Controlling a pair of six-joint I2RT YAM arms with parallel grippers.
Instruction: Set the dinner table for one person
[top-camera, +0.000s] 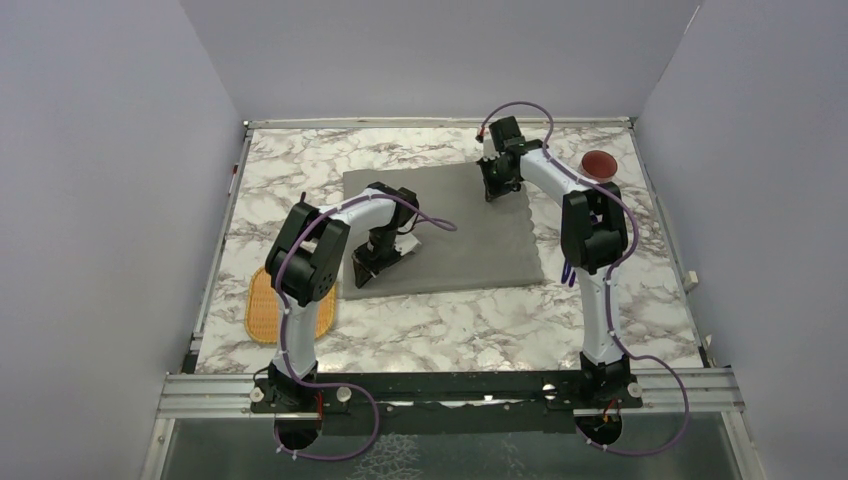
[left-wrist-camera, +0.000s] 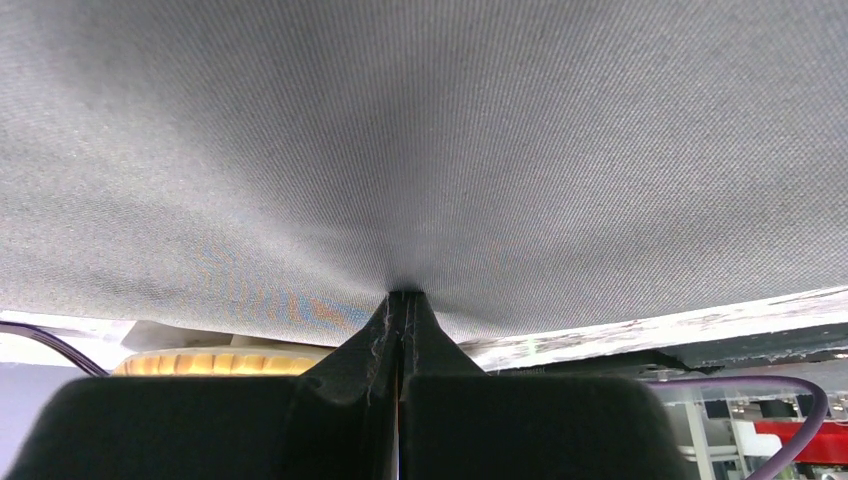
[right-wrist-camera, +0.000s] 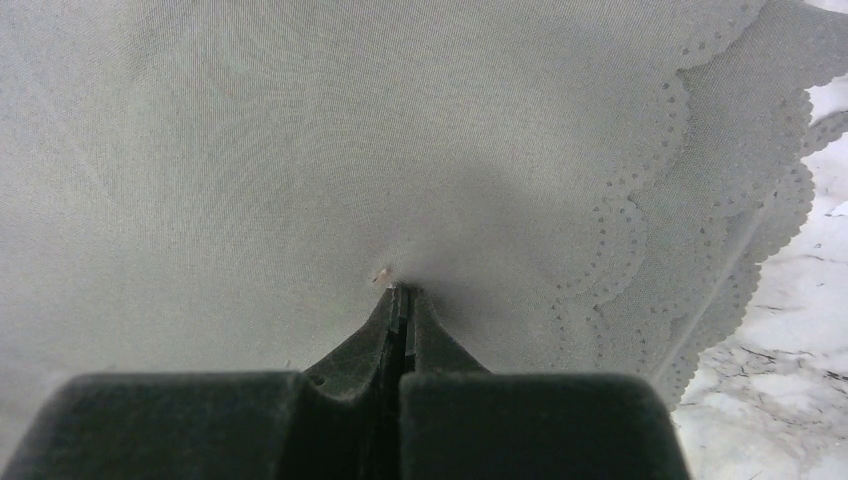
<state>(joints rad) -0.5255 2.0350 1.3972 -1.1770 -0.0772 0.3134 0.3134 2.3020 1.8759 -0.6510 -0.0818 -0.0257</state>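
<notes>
**Top external view: both grippers are pressing on opposite corners of the placemat**

You are working with the grey placemat (top-camera: 470, 230) lying flat on the dinner table (top-camera: 450, 325), a little behind the middle and turned slightly off square. Its longer sides are running left to right, and its scalloped edge is facing the right side.

Your left gripper (top-camera: 362, 272) is pressing on the cloth at the near-left corner. In the left wrist view its fingers are pressed together with the cloth puckering at their tips. Your right gripper (top-camera: 497, 190) is pressing on it near the far-right corner. The right wrist view shows its jaws shut and pressing on the fabric, just inside the scallops.

So the mat is lying flat under your two shut grippers. It is reaching away and to the right from the left gripper, and toward you and to the left from the right one. Neither arm is nearer to it than the other, since both are already touching it. Any shift or straightening will probably need both arms moving together, or the cloth will likely bunch.

For room, bare marble is lying open along the near edge and around the right arm. Two things are crowding the margins:

- **Orange woven oval (top-camera: 262, 310):** it is sitting by the left edge, partly under the left arm and near the mat's near-left corner.
- **Red round item (top-camera: 599, 163):** it is standing near the far-right corner of the table, close behind the right arm.

Walls are closing in the left, far and right sides.
</notes>
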